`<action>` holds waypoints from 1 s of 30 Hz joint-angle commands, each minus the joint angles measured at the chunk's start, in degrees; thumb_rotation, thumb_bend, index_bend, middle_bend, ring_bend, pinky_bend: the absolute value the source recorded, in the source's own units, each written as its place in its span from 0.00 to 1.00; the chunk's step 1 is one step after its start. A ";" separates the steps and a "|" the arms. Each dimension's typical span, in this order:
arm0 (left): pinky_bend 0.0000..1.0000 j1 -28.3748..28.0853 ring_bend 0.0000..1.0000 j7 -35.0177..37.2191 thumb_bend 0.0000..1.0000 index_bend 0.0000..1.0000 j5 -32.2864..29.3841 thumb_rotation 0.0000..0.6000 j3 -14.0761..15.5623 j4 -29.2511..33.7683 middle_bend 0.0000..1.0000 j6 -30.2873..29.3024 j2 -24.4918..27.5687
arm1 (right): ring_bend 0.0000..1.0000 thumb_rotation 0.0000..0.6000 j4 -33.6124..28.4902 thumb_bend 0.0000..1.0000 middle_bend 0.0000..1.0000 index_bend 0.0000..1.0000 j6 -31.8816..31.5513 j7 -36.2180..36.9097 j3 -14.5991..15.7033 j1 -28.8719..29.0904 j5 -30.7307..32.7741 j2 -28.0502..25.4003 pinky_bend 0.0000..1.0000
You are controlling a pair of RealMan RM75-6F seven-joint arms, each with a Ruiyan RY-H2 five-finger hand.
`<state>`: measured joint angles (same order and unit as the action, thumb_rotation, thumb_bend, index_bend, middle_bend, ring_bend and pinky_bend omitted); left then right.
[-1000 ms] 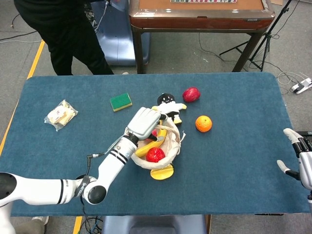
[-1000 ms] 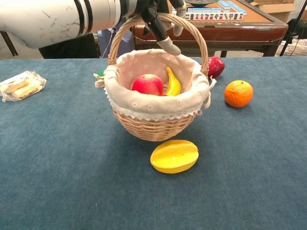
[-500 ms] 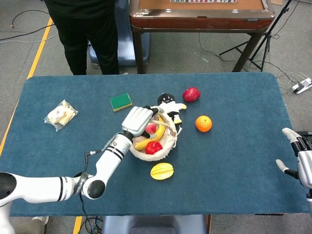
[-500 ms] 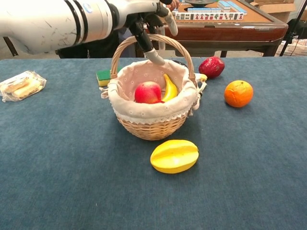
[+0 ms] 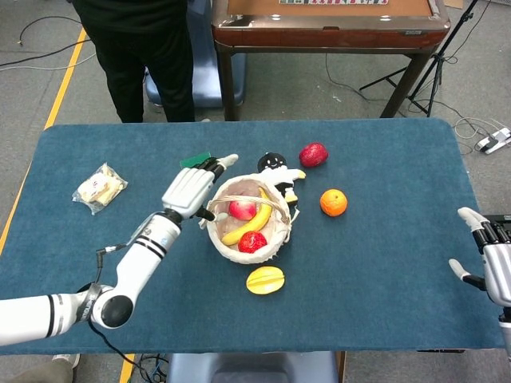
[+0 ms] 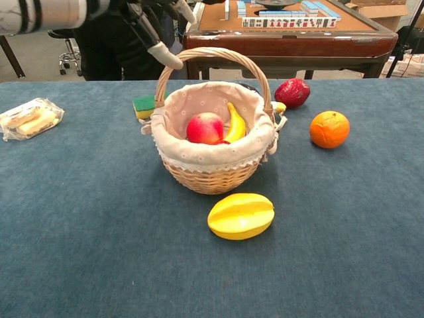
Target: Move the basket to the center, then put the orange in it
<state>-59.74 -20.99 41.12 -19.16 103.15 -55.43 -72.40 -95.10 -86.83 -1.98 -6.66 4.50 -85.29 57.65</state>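
Note:
The wicker basket (image 5: 275, 237) (image 6: 211, 175) stands near the table's middle, with a red apple (image 6: 205, 127) and a banana (image 6: 237, 123) inside its cloth lining. The orange (image 5: 334, 202) (image 6: 329, 129) lies on the cloth to its right, apart from it. My left hand (image 5: 190, 187) (image 6: 154, 30) hovers just left of the basket, fingers spread, holding nothing and clear of the handle. My right hand (image 5: 489, 255) rests open at the table's right edge, far from the orange.
A yellow star fruit (image 5: 265, 280) (image 6: 240, 215) lies in front of the basket. A dark red fruit (image 5: 313, 154) lies behind and to the right, a black-and-white doll (image 5: 276, 169) just behind, and a green sponge (image 6: 143, 106) and a snack packet (image 5: 100, 187) lie to the left. A person stands beyond the table.
My left hand has let go of the basket handle and drawn away to the left. The basket was set down and now stands still on the table.

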 commanded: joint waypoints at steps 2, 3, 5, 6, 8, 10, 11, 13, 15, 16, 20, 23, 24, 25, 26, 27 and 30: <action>0.23 4.00 0.11 3.21 0.12 0.02 3.36 1.00 1.26 1.76 0.14 -1.57 4.13 | 0.22 1.00 -1.00 0.16 0.21 0.16 1.37 -0.97 0.06 1.03 -0.57 -0.86 0.35; 0.23 5.05 0.11 3.64 0.12 0.02 4.22 1.00 1.64 1.62 0.14 -2.45 5.00 | 0.22 1.00 -1.31 0.16 0.21 0.16 1.85 -1.23 0.04 1.39 -0.69 -1.08 0.35; 0.23 6.91 0.11 4.14 0.12 0.02 5.34 1.00 2.41 1.29 0.14 -4.11 6.30 | 0.22 1.00 -1.89 0.16 0.21 0.16 2.99 -1.68 0.06 2.13 -0.90 -1.50 0.35; 0.22 7.70 0.11 4.53 0.12 0.02 5.56 1.00 2.71 1.28 0.14 -4.52 6.91 | 0.22 1.00 -2.16 0.16 0.21 0.16 3.59 -1.87 0.10 2.50 -0.99 -1.71 0.35; 0.22 9.56 0.11 5.50 0.12 0.02 6.09 1.00 3.55 1.32 0.14 -5.04 8.51 | 0.22 1.00 -2.88 0.16 0.21 0.16 5.13 -2.16 0.19 3.46 -1.28 -2.21 0.35; 0.22 11.20 0.11 5.90 0.12 0.03 7.19 1.00 4.52 1.07 0.14 -5.93 9.61 | 0.22 1.00 -3.56 0.16 0.21 0.16 6.56 -2.21 0.28 4.37 -1.61 -2.65 0.35; 0.22 12.02 0.11 5.80 0.12 0.04 8.02 1.00 5.20 0.82 0.14 -6.45 10.07 | 0.22 1.00 -3.87 0.16 0.21 0.16 7.29 -2.18 0.32 4.85 -1.77 -2.89 0.35; 0.22 14.02 0.11 5.79 0.12 0.05 9.96 1.00 6.69 0.23 0.14 -7.90 10.88 | 0.22 1.00 -4.43 0.16 0.21 0.16 8.99 -2.27 0.34 5.95 -1.92 -3.32 0.35; 0.22 16.15 0.11 6.74 0.12 0.07 11.93 1.00 7.84 -0.45 0.14 -9.49 11.25 | 0.22 1.00 -4.85 0.16 0.21 0.16 10.60 -2.87 0.37 6.96 -1.80 -3.59 0.35; 0.22 17.07 0.11 7.22 0.12 0.08 12.73 1.00 8.33 -0.77 0.14 -10.12 11.38 | 0.22 1.00 -5.09 0.16 0.21 0.16 11.28 -3.16 0.41 7.36 -1.74 -3.69 0.35; 0.22 20.88 0.11 8.31 0.12 0.10 16.33 1.00 10.47 -2.26 0.14 -13.09 12.04 | 0.22 1.00 -5.84 0.16 0.20 0.16 13.94 -3.85 0.42 9.16 -1.63 -4.06 0.35; 0.22 24.02 0.11 9.46 0.12 0.10 18.67 1.00 11.71 -3.11 0.14 -15.78 12.49 | 0.22 1.00 -6.05 0.16 0.19 0.15 16.22 -5.00 0.33 10.70 -1.14 -4.28 0.35; 0.22 24.84 0.11 9.75 0.12 0.10 19.18 1.00 11.98 -3.23 0.14 -16.47 12.65 | 0.22 1.00 -6.14 0.16 0.19 0.15 16.93 -5.31 0.30 11.15 -0.89 -4.29 0.35; 0.22 25.66 0.11 10.02 0.12 0.11 19.70 1.00 12.26 -3.33 0.14 -17.15 12.83 | 0.22 1.00 -6.24 0.16 0.18 0.15 17.62 -5.59 0.27 11.61 -0.67 -4.28 0.35; 0.22 26.48 0.11 10.36 0.12 0.11 20.21 1.00 12.52 -3.38 0.14 -17.80 13.02 | 0.22 1.00 -6.24 0.16 0.18 0.15 18.25 -5.75 0.20 12.08 -0.50 -4.20 0.35; 0.22 27.49 0.11 10.81 0.12 0.11 20.89 1.00 12.83 -3.37 0.14 -18.57 13.30 | 0.22 1.00 -6.13 0.16 0.18 0.15 19.13 -5.91 0.10 12.71 -0.14 -4.03 0.35; 0.22 29.72 0.11 11.96 0.12 0.11 22.47 1.00 13.56 -3.17 0.14 -19.84 14.15 | 0.21 1.00 -5.49 0.16 0.17 0.12 21.43 -6.12 -0.30 14.41 1.03 -3.31 0.35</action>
<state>-30.95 -9.73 62.75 -6.15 99.99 -74.72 -58.81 -100.94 -66.33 -7.89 -6.70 18.07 -84.92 53.91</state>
